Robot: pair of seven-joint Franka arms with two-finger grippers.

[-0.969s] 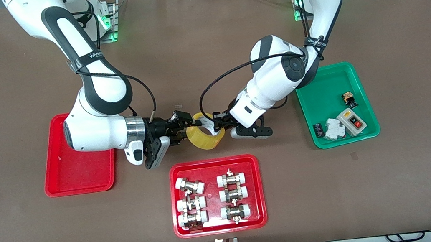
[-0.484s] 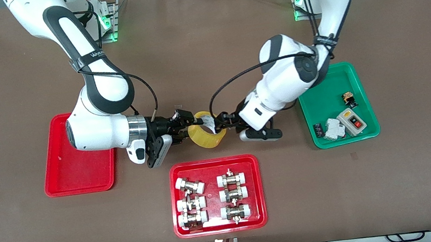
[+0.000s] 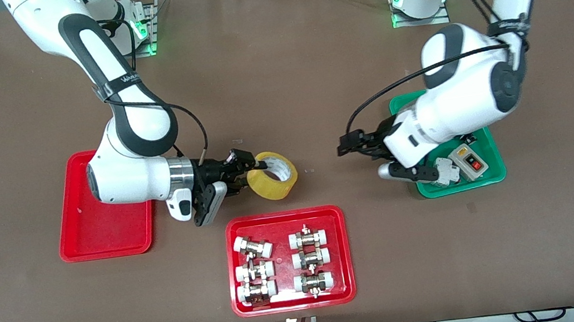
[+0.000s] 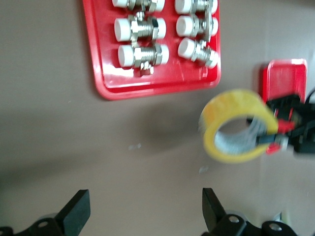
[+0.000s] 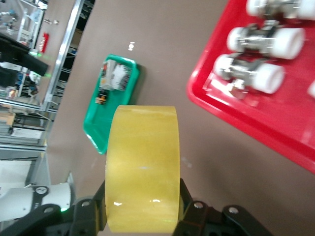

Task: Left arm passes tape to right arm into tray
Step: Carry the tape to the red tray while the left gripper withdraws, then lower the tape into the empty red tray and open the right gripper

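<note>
Since a second ago the left gripper [image 3: 345, 145] has let go of the tape [image 3: 273, 182] and drawn away toward the green tray [image 3: 496, 170]; its fingers [image 4: 78, 212] now stand wide apart with nothing between them, over the bare desk [image 3: 307, 68] beside that tray's edge. The right gripper [image 3: 241, 173] has its fingers clamped on the roll's wall, holding the yellow ring clear of the desk, above the bare desk beside the red tray of fittings [image 3: 295, 300], just above the fittings tray's rim in the front view.

By my reading the handover is done: the roll hangs from the right arm alone. What is left is the carry to the plain red tray, which lies under the right arm's wrist, and the release into it.

The right arm's body covers much of that tray, so its inner part cannot be checked. The right wrist view shows the roll edge-on, hiding the finger pads. The left arm's wrist covers part of the green tray and its contents. How high the roll hangs over the desk cannot be told.
</note>
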